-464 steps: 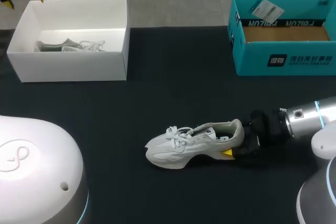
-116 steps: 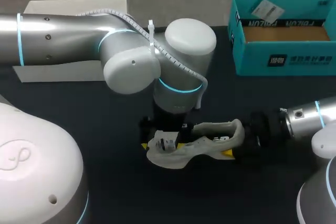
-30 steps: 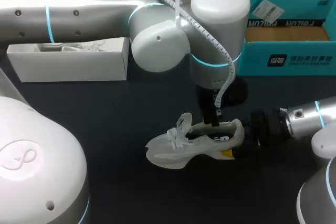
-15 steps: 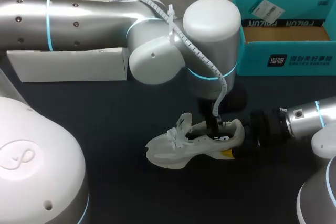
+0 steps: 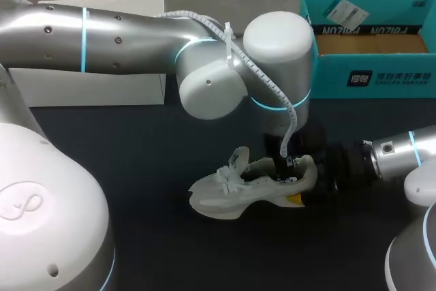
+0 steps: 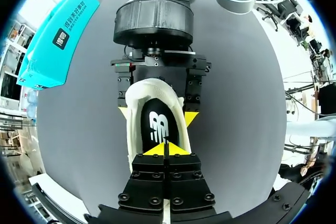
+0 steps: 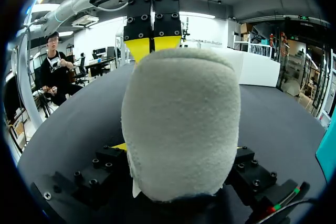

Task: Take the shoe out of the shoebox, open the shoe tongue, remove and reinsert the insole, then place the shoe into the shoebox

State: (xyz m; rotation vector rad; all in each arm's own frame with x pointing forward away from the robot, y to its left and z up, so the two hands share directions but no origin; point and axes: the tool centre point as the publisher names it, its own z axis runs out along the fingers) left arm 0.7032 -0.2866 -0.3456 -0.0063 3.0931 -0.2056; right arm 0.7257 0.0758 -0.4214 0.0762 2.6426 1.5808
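At the table's middle: the shoe [image 5: 238, 195] lies on its sole on the dark table [image 5: 136, 148], with its toe toward our left side and its heel toward our right arm.
Right gripper [image 6: 157, 115]: clamped on the heel, with a yellow tip against each side of it.
Left gripper [image 6: 164, 150]: its tips are pressed together, down in the shoe's mouth just over the insole [image 6: 157, 132]. We cannot tell whether they pinch its edge.
Tongue [image 5: 238, 158]: standing up, away from the opening.
Change: a few seconds ago our left gripper hung above the collar, and since then it has sunk into the opening. A few seconds earlier it was at the laces.
Meaning: we judge the tongue step done and the insole removal in hand. The insole is not yet lifted and lies flat inside.
Teal shoebox [image 5: 368, 76]: well apart at the far right, open-topped, for the last step.
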